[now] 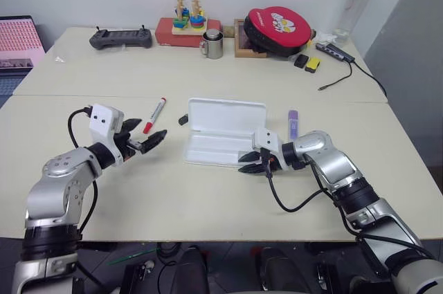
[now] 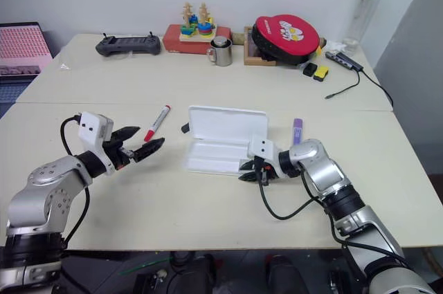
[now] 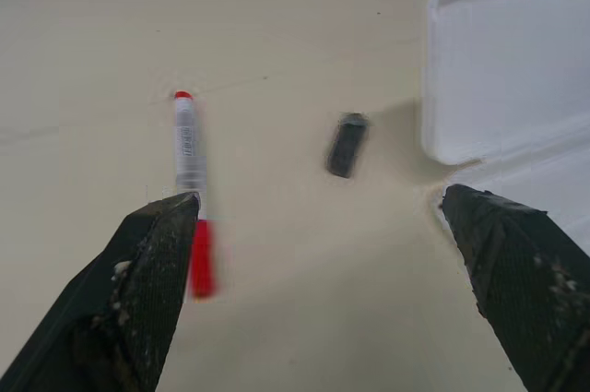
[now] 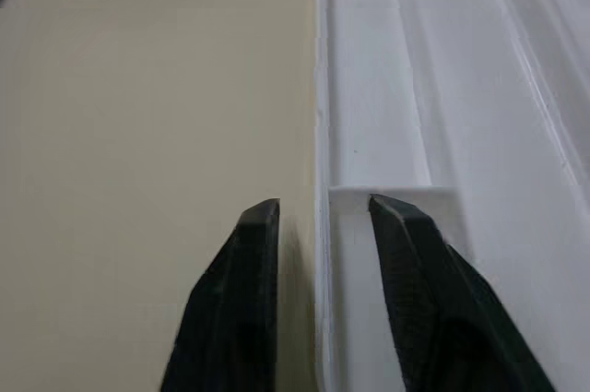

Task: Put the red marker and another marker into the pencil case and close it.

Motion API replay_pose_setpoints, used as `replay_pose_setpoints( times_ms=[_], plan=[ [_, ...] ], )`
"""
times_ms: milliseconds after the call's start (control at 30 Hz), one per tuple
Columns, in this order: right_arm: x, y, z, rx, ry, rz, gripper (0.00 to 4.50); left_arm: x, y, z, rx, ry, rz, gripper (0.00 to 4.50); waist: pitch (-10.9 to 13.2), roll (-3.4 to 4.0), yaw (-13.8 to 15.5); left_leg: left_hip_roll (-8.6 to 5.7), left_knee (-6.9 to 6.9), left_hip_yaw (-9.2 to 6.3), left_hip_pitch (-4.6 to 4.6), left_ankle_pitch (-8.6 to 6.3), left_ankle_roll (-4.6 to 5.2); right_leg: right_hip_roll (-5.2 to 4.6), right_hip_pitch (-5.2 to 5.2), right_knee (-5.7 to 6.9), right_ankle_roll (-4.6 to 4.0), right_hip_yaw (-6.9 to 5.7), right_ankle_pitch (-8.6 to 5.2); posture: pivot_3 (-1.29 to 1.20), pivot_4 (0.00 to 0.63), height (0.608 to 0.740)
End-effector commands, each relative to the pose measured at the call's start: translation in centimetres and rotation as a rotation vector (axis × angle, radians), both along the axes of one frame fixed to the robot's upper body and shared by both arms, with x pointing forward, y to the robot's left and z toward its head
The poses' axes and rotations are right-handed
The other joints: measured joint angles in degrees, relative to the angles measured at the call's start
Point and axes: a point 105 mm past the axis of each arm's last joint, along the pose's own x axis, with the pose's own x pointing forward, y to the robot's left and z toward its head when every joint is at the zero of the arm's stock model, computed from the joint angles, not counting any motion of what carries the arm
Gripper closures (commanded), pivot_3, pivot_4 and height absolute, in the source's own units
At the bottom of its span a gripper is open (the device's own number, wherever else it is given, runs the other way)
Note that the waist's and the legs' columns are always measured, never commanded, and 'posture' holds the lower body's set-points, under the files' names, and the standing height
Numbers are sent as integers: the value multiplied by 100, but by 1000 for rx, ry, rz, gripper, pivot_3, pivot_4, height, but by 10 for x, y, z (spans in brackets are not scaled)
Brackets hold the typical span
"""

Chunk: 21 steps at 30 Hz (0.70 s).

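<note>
The pencil case [image 1: 226, 115] lies open in the middle of the table, a flat white box with its lid folded back. The red marker [image 1: 155, 115] rests on the table to its left, white barrel with a red cap. A short purple-capped marker [image 1: 293, 124] lies just right of the case. My left gripper [image 1: 152, 128] hovers open close to the red marker's near end [image 3: 189, 161]. My right gripper [image 1: 242, 163] is at the case's near right corner, open, its fingers astride the case's front wall [image 4: 323, 134].
A small dark stub [image 1: 183, 120] lies between the red marker and the case. Along the back stand a black controller [image 1: 121, 38], a metal mug [image 1: 212, 45], a red box with a stacking toy [image 1: 188, 28], a red pouch [image 1: 278, 29] and a bottle [image 1: 358, 0]. A cable [image 1: 346, 72] trails at right.
</note>
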Motion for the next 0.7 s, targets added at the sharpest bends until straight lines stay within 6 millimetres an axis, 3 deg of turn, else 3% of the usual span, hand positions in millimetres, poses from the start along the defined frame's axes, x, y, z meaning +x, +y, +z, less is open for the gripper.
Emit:
replay_pose_setpoints(
  times_ms=[33, 300, 433, 533, 700],
  plan=[
    [1, 2, 42, 156, -54, -29, 1926, 15, 13, 6, 7, -23, 95, 0, -1, -1, 7, -1, 1, 0, 0, 0, 0, 0, 1, 0, 1, 1, 0, 0, 150, 740],
    [1, 1, 69, 283, -88, -105, 50, 33, 2, -13, 14, 75, 85, 0, -1, -1, 28, -1, -4, 0, -2, 0, 0, -1, -1, 0, -4, -2, 3, 0, 150, 740],
    [4, 2, 83, 357, -119, -155, 50, 39, 0, -27, 48, 140, 89, 0, -1, -1, 31, -2, -4, 1, -3, 0, 0, -1, -1, 0, -3, -1, 3, 0, 150, 740],
    [5, 2, 88, 378, -127, -168, 0, 45, 0, -28, 55, 152, 101, 355, -1, -1, 31, -1, -3, 0, -3, 0, 0, -1, -1, 1, -3, -2, 3, 0, 150, 740],
    [6, 3, 93, 388, -144, -177, 0, 49, 8, -35, 50, 194, 135, 1442, -1, -1, 32, -2, -4, 0, -3, 0, 0, 0, -2, 1, -3, -2, 2, 0, 150, 740]
  ],
)
